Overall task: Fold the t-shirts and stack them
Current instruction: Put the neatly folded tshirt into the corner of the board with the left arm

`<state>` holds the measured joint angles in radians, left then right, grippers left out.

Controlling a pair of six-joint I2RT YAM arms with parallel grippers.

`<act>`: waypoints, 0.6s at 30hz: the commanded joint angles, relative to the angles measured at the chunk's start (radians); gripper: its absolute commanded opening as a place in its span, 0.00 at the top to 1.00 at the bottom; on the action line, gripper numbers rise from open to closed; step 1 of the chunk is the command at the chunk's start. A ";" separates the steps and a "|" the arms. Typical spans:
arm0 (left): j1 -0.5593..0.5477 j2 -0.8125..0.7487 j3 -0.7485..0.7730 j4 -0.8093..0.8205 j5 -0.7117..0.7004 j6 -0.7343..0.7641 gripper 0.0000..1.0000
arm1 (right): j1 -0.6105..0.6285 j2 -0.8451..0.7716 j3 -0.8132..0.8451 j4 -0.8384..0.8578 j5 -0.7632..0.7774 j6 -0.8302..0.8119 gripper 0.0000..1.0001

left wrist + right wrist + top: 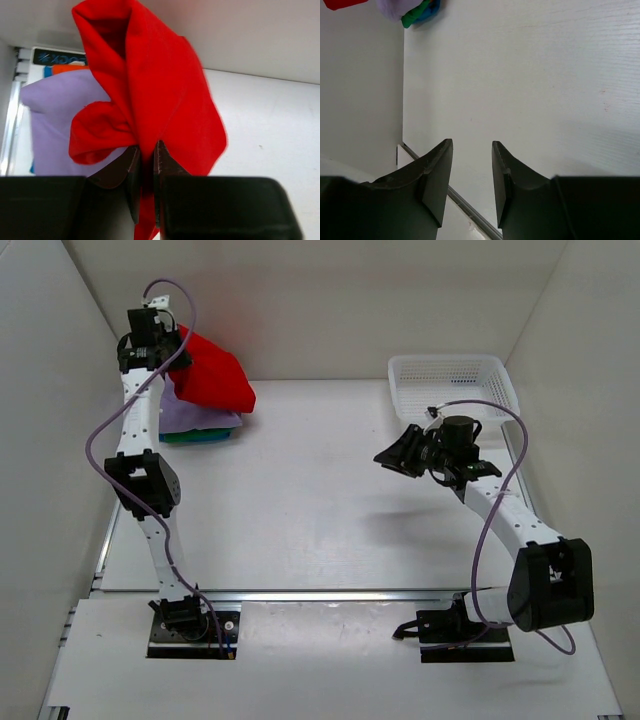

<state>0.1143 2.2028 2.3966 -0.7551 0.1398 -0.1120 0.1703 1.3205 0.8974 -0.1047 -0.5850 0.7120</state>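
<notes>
The left jaws are closed on a bunched fold of the red shirt (165, 100), the cloth pinched thin between them. From that pinch the shirt rises away from the jaws in the wrist view as a loose, hooded cone, with one rounded lobe spilling to the left. From above, the left jaws sit high in the far-left corner. The shirt (215, 375) hangs from them and spreads toward the right and the near side.

Its long axis runs from the pinch down to a blunt lower corner that points toward the middle of the tabletop (320, 500). It is crumpled rather than flat, so I cannot make out a collar or hem.

Under and just beside it lies the lavender shirt (55, 115), flat on top of the stack. The green shirt (409, 21) and the teal-blue shirt (432, 7) show only as edges below. The red cloth overlaps the lavender one, but I cannot tell whether it rests on it or hangs just clear.

Holding it there looks meant to bring the red shirt over the pile so it can be laid on as the top layer.

The right jaws stand apart with nothing between them, over bare tabletop, well away from the stack and near the basket (450, 375). That is likely to leave the left arm room.
</notes>
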 commanded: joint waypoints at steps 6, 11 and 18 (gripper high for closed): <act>0.084 -0.017 -0.030 0.063 0.017 0.015 1.00 | 0.037 0.034 0.040 0.016 0.007 0.007 0.65; 0.123 0.092 0.050 0.051 -0.098 -0.055 1.00 | 0.057 0.068 0.055 -0.009 0.017 -0.005 0.66; 0.168 0.172 0.082 0.044 -0.138 -0.153 0.68 | 0.046 0.083 0.049 -0.019 0.024 -0.017 0.65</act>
<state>0.2630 2.3844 2.4161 -0.7097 0.0635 -0.2192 0.2153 1.3975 0.9115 -0.1352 -0.5758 0.7101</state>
